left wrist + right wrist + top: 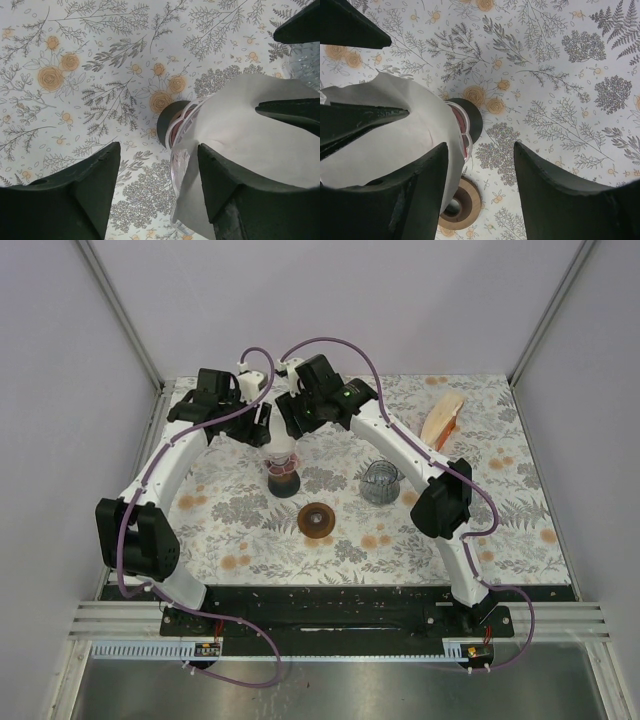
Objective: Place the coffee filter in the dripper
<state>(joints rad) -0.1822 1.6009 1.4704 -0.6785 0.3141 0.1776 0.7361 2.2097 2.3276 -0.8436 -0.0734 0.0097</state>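
The white paper coffee filter (283,448) stands in the clear dripper (284,478) on its dark base, its top sticking out above the rim. In the left wrist view the filter (250,130) fills the dripper's clear rim (176,165). My left gripper (159,150) is open, and its right finger (240,190) lies against the paper. In the right wrist view the filter (385,145) and the dripper (466,135) sit at the left. My right gripper (480,147) is open, its left finger (405,195) beside the paper. Both grippers (258,430) (292,423) hover over the dripper.
A wooden ring (318,519) lies in front of the dripper and also shows in the right wrist view (467,205). A clear ribbed glass piece (380,483) stands to the right. A stack of tan filters (442,418) leans at the back right. The table has a floral cloth (520,510).
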